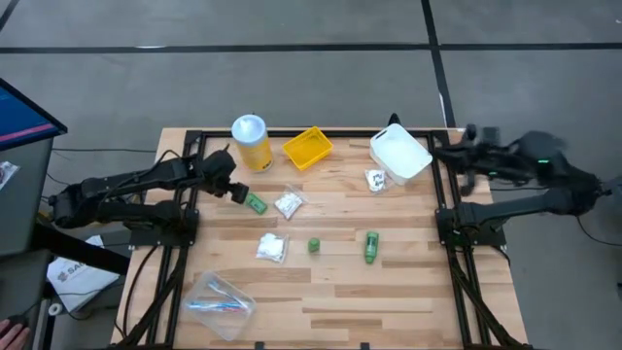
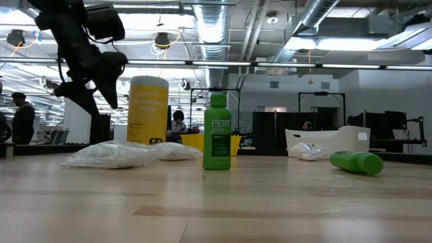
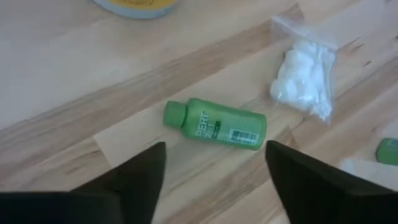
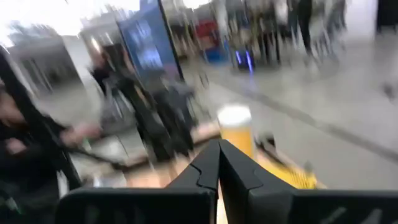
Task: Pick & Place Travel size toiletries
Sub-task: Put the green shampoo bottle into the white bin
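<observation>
Little of the task looks done: a white bin (image 1: 400,154) at 1 o'clock on the surface (image 1: 389,292) has one packet (image 1: 376,180) beside it, while two packets (image 1: 289,203), three green bottles and a bag of toothbrushes (image 1: 219,303) at 7 o'clock lie loose. The left gripper (image 3: 214,163), fingers spread, hovers over a lying green bottle (image 3: 215,123) at 10 o'clock, beside the yellow jar (image 1: 251,142), apparently about to grasp it. The right gripper (image 4: 219,163), fingers pressed together, moves fast high over the surface's edge at 2 o'clock.

Scattered green bottles (image 1: 371,246), apparently white-filled packets (image 1: 272,247)
</observation>
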Robot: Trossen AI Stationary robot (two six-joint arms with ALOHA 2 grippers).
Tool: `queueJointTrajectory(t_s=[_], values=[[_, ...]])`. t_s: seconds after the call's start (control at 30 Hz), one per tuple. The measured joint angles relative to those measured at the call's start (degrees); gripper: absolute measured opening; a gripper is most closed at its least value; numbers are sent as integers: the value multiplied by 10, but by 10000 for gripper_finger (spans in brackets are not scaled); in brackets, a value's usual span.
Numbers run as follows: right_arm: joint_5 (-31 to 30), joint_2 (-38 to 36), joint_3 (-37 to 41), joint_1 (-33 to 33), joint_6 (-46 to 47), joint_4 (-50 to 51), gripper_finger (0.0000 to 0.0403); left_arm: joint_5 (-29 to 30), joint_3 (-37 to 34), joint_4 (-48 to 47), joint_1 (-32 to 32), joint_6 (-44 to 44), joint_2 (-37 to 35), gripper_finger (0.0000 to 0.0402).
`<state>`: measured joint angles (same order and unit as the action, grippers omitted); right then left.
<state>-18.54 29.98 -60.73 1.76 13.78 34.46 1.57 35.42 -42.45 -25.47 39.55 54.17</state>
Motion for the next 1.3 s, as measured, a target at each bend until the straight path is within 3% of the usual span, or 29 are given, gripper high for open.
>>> queueJointTrajectory(t_s=[0.17, 0.3, 0.43, 0.53, 0.67, 0.77, 0.9, 1.3], values=[[-6, 101, 1, 0, 63, 136, 3, 11, 0, 2, 0, 0, -2, 310], [75, 220, -1, 9, 81, 240, 22, 11, 0, 4, 0, 1, -2, 308], [179, 357, -1, 42, -27, 269, 65, 12, 0, 5, 0, -1, -2, 298], [222, 450, -11, 72, -146, 277, 104, 12, 0, 6, 0, -5, -7, 295], [227, 564, -37, 115, -324, 270, 159, 12, 0, 8, 0, -5, -12, 294], [210, 637, -53, 139, -399, 251, 191, 12, 0, 9, 0, -5, -17, 294], [206, 696, -76, 157, -452, 241, 203, 12, 0, 13, 0, -6, -24, 294], [232, 762, -84, 198, -502, 179, 175, 12, 0, 19, 0, -6, -26, 294]])
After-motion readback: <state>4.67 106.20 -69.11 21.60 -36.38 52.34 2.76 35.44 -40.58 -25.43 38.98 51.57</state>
